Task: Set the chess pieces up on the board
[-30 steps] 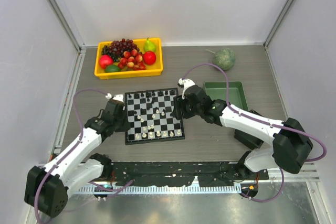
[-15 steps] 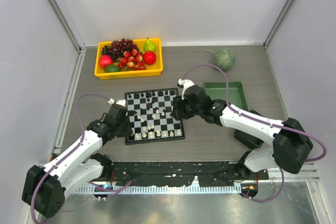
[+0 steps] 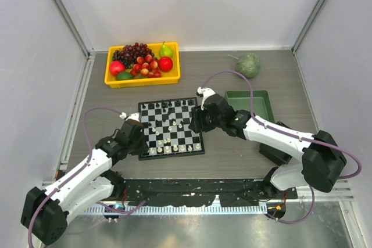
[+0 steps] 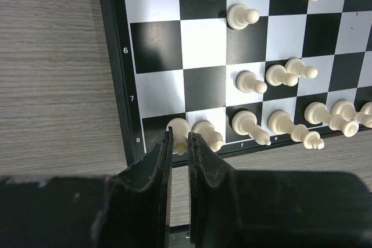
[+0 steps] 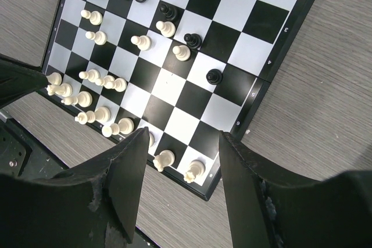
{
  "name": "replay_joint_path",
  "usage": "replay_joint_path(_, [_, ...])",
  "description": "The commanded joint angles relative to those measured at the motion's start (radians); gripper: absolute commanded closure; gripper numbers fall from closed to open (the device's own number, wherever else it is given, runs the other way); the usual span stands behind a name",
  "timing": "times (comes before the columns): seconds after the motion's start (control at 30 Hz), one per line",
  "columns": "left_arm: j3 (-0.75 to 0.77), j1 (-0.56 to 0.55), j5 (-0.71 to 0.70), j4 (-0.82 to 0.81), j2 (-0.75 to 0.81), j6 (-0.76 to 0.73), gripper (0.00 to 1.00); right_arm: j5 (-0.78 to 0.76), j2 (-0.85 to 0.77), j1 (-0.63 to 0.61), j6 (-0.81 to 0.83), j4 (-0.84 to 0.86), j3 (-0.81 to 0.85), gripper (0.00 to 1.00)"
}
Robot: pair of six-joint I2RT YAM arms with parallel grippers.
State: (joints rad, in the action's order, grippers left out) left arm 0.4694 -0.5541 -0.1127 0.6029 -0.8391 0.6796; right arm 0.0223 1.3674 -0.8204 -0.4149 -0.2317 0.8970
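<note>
Chess pieces (image 5: 165, 28), glossy cream and black, dot the checkered board (image 5: 232, 4). Left pincer (image 4: 180, 135) clamps a rounded cream piece (image 4: 176, 125) at its corner; right pincer (image 5: 183, 136) gapes wide

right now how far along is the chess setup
Done: most white pieces line the near edge row of the board. In hand: the left gripper pinches a corner piece in that row, while the right gripper hovers open. Left: white pawns and black pieces stray mid-board.
</note>
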Motion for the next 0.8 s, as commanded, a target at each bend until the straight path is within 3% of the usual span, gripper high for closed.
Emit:
replay_joint_path(0.0, [-0.017, -0.006, -0.031, 0.052, 0.000, 0.031, 0.96, 0.002, -0.019, 0.004, -0.002, 0.042, 0.002, 0.43])
replay_joint_path(0.6, [0.040, -0.030, -0.079, 0.138, -0.023, 0.051, 1.00, 0.007, -0.016, 0.004, -0.001, 0.040, 0.005, 0.43])
replay_joint_path(0.7, [0.038, -0.032, -0.077, 0.129, -0.034, 0.048, 0.97, 0.008, -0.017, 0.004, -0.002, 0.040, 0.003, 0.43])
replay_joint_path(0.77, [0.040, -0.032, -0.081, 0.126, -0.038, 0.048, 0.87, 0.008, -0.021, 0.006, -0.002, 0.040, 0.003, 0.43])
